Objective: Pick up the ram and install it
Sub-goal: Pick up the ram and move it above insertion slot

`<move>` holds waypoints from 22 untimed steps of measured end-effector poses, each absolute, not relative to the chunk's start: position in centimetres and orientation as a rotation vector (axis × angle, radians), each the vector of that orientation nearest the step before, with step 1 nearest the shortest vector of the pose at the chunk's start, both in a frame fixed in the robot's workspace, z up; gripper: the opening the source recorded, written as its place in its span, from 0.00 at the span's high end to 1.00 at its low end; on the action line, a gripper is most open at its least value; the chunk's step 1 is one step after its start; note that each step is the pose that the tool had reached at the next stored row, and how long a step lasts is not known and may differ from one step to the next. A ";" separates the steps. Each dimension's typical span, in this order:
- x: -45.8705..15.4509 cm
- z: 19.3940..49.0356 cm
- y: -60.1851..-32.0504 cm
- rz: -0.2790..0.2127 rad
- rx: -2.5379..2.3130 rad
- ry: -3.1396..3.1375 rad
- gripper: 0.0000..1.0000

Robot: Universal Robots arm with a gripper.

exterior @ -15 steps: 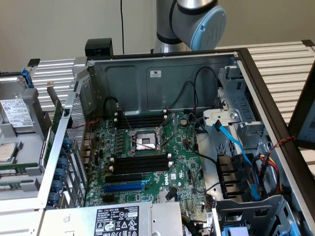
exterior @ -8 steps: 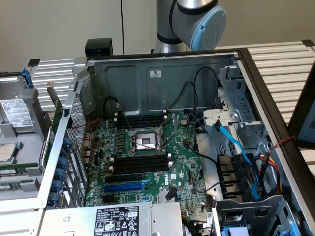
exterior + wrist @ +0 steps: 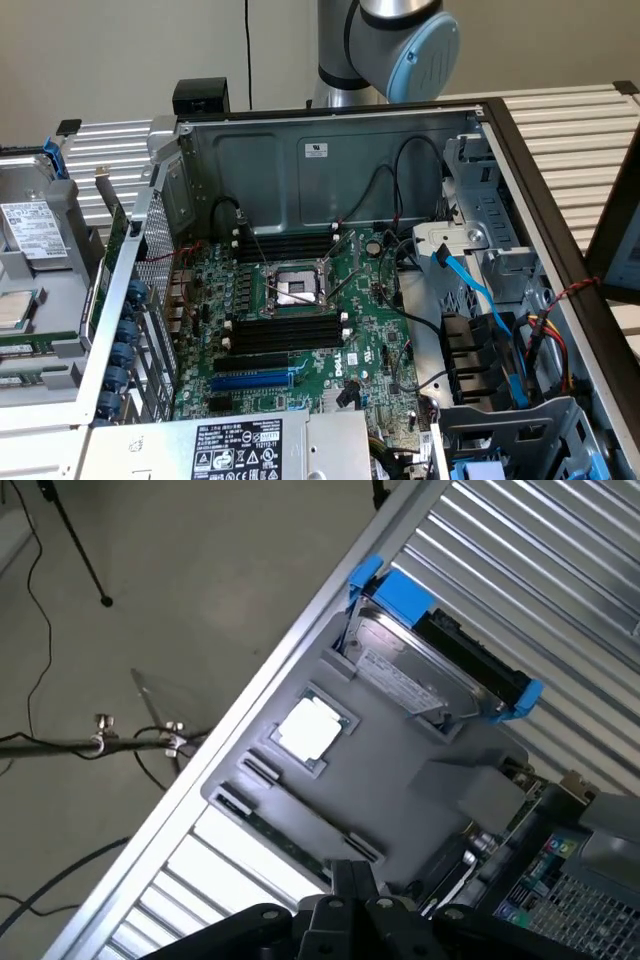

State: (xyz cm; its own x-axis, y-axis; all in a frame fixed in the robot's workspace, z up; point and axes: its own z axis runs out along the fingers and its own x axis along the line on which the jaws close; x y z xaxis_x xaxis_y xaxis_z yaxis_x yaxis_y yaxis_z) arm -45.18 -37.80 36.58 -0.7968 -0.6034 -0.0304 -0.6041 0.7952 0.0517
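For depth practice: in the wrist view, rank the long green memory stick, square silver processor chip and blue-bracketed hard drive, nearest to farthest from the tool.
1. Long green memory stick: grey tray edge nearest the tool.
2. Square silver processor chip: mid-tray.
3. Blue-bracketed hard drive: tray's far end.

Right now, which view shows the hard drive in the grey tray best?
The wrist view. There the hard drive lies whole in the grey tray, with its blue brackets at both ends and its label facing the camera. The exterior view catches part of it at that view's left edge, where the frame cuts it off.
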 end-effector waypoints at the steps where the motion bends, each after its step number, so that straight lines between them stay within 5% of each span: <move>1: -45.2 36.6 -37.8 0.092 -1.024 2.956 0.90; 22: -45.2 36.5 -37.8 0.094 -1.570 2.717 0.90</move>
